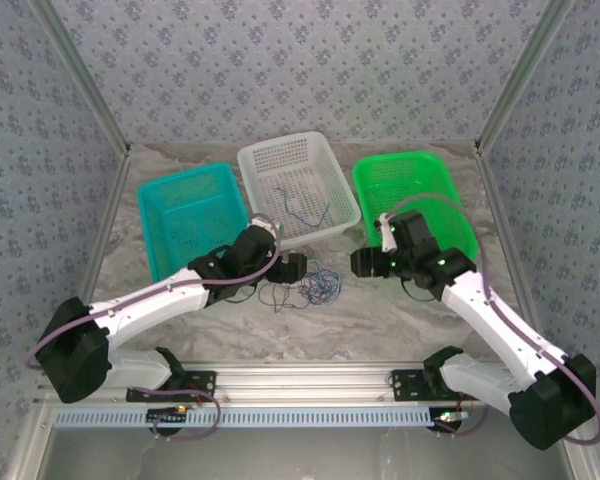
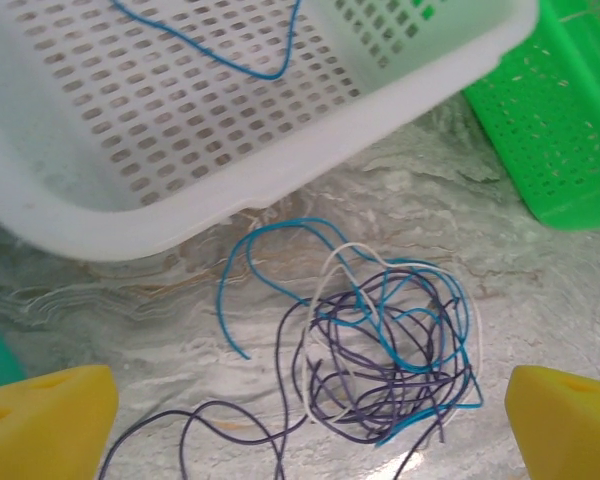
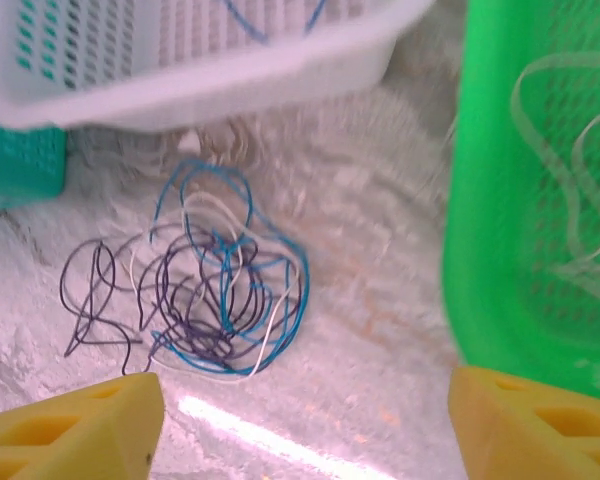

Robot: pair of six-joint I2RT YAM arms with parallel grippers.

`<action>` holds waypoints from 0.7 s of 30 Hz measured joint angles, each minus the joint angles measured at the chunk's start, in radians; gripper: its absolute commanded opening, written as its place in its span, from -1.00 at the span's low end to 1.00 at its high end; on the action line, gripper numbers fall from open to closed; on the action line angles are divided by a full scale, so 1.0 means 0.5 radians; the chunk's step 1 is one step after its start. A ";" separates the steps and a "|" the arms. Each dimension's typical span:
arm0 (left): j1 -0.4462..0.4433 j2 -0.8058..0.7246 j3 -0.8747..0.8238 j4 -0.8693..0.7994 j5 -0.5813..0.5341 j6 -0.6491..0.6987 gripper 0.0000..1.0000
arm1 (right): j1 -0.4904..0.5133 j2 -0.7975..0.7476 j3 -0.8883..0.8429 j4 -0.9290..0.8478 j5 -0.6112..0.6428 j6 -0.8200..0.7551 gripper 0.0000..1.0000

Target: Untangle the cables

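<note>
1. Yellow fingertips (image 2: 50, 425) of your left gripper (image 2: 310, 420) are sitting at the lower corners of the left wrist view, spread wide and gripping nothing.
2. Just beyond them the cables (image 2: 390, 350) are lying on the marbled table (image 2: 540, 300) in a tangle of blue, white and dark purple-black strands. One dark strand is trailing out toward seven o'clock and one blue end toward nine o'clock.
3. At twelve o'clock from that tangle the white basket (image 2: 180, 215) is resting, its near rim just short of the topmost blue loop. A single blue cable (image 2: 240, 65) is curling on its floor.
4. Your right gripper (image 3: 305, 430) is hanging released too, with bare table showing between its yellow fingers. You are seeing the tangle at eleven o'clock from it.
5. At three o'clock from the tangle in that wrist view, the green basket (image 3: 480, 200) is standing with a pale cable (image 3: 570, 170) looping inside.
6. From overhead, your left gripper is sitting just beside the tangle at nine o'clock and your right gripper near it at three o'clock. The teal basket (image 1: 185, 175) is lying at ten, the white at twelve and the green at two.
</note>
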 measured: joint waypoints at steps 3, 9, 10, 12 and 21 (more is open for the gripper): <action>0.008 -0.016 -0.023 0.047 0.001 -0.044 0.98 | 0.111 0.072 -0.142 0.083 0.024 0.141 0.26; 0.013 -0.028 -0.039 0.082 -0.001 -0.085 0.98 | 0.308 0.277 -0.206 0.273 0.063 0.332 0.01; 0.013 -0.035 -0.043 0.082 0.000 -0.092 0.99 | 0.335 0.306 -0.210 0.315 0.067 0.357 -0.03; 0.013 -0.042 -0.049 0.085 0.000 -0.097 0.98 | 0.368 0.350 -0.230 0.396 0.066 0.394 -0.09; 0.013 -0.087 -0.089 0.099 -0.001 -0.105 0.99 | 0.398 0.582 -0.311 0.606 0.082 0.520 -0.15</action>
